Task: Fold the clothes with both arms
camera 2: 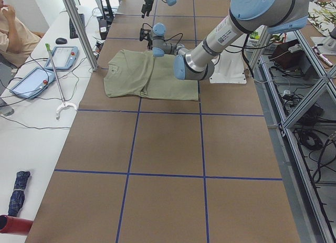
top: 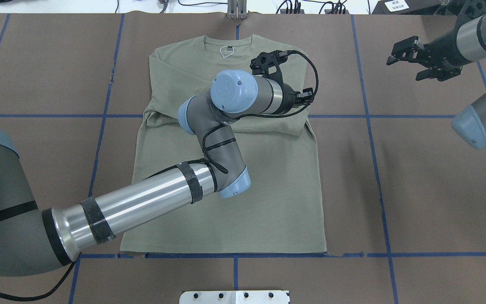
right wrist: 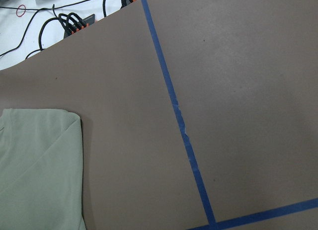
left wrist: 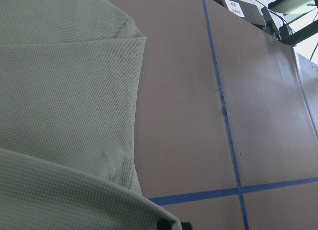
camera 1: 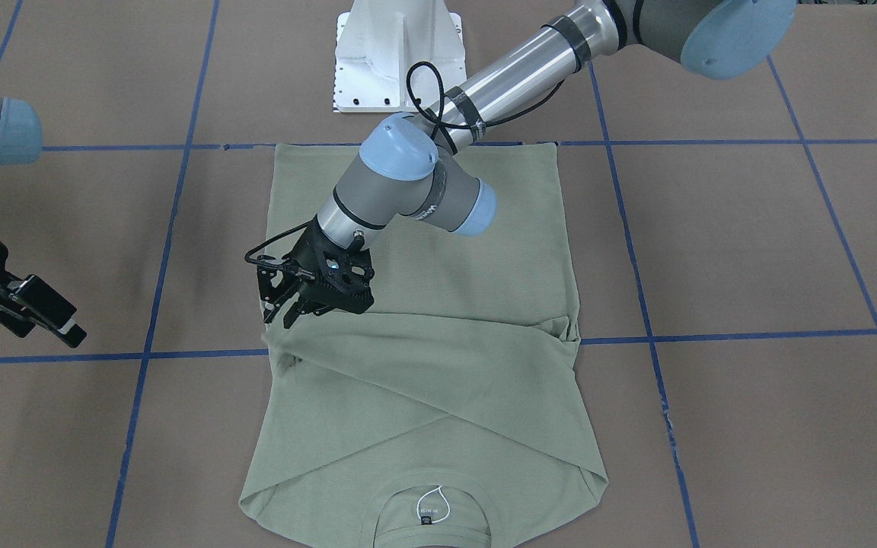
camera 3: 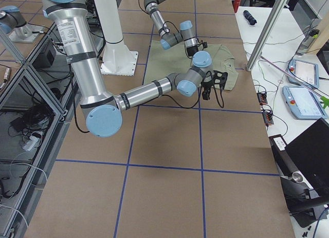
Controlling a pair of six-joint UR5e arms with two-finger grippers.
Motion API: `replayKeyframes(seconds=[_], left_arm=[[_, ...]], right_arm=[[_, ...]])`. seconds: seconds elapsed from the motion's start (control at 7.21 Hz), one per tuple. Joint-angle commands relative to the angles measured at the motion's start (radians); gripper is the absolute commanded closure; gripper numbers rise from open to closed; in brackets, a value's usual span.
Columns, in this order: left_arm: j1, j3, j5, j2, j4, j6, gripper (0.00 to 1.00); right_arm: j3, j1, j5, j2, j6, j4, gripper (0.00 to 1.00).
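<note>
The sage-green shirt [camera 1: 476, 281] [top: 268, 190] lies flat on the brown table, collar [top: 226, 42] on the far side from the robot. Both sleeves are folded across the chest. My left arm reaches over the shirt. Its gripper [camera 1: 280, 316] is above the sleeve end on the shirt's right-hand edge and is opening to let go of that sleeve. In the left wrist view the fabric [left wrist: 59, 91] rises over the fingertips. My right gripper [top: 407, 61] [camera 1: 54, 333] hovers open and empty over bare table, well off to the shirt's side. Its wrist view catches only a shirt corner [right wrist: 35, 160].
Blue tape lines [camera 1: 636, 339] grid the table. The white pedestal base [camera 1: 397, 53] stands at the robot's edge, just behind the shirt hem. An operators' bench with tablets [camera 2: 31, 80] and cables runs along the far side, with a seated person [camera 2: 10, 28] at it.
</note>
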Motion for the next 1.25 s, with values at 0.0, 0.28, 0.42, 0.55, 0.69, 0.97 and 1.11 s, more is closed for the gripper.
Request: replayKeyframes(seconds=[0.0, 0.28, 0.42, 0.55, 0.69, 0.97, 1.11], left_arm=[[-0.002, -0.101, -0.03, 0.055, 0.052, -0.066, 0.16], [-0.014, -0.352, -0.135, 0.224, 0.19, -0.057, 0.18], [-0.021, -0.454, -0.14, 0.316, 0.192, -0.055, 0.21], [-0.027, -0.558, -0.174, 0.42, 0.192, -0.054, 0.21], [-0.034, -0.688, -0.207, 0.547, 0.19, -0.054, 0.21], [-0.041, -0.807, -0.256, 0.678, 0.19, -0.055, 0.21], [-0.051, -0.835, -0.284, 0.709, 0.192, -0.057, 0.21]], right_arm=[[0.013, -0.013, 0.001, 0.0, 0.029, -0.007, 0.0], [0.137, -0.126, -0.037, -0.096, 0.165, -0.007, 0.0], [0.235, -0.227, -0.133, -0.189, 0.17, -0.007, 0.0], [0.33, -0.352, -0.245, -0.26, 0.24, -0.007, 0.0], [0.392, -0.481, -0.343, -0.29, 0.347, -0.01, 0.0], [0.441, -0.853, -0.686, -0.311, 0.568, -0.048, 0.01], [0.487, -0.977, -0.781, -0.298, 0.66, -0.142, 0.02]])
